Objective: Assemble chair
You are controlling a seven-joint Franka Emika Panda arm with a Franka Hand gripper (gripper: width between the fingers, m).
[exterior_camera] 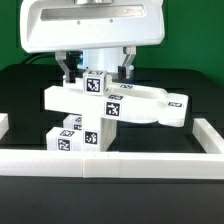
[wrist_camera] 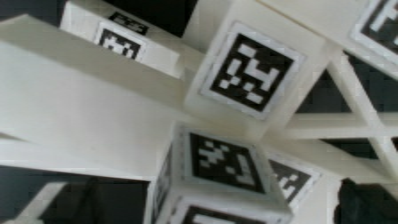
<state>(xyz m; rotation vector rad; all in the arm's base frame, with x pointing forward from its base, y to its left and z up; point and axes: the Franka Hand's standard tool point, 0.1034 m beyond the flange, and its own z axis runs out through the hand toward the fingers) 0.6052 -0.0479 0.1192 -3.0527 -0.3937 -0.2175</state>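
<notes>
**Pincer (exterior_camera: 98, 76) straddles white chair (exterior_camera: 112, 106)**

My fingers (exterior_camera: 70, 70) stand wide apart on either side of the chair's topmost tagged block (exterior_camera: 95, 84); whether they press anything I cannot tell. The chair stands mid-worktop (exterior_camera: 22, 105), just behind the white rail (exterior_camera: 110, 160) along the near edge.

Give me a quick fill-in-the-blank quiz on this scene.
The chair pieces are all ___ in colour.
Their square tags are ___ and white.
The wall behind is ___.
The gripper has ___ fingers.
Missing words: white; black; green; two.
</notes>
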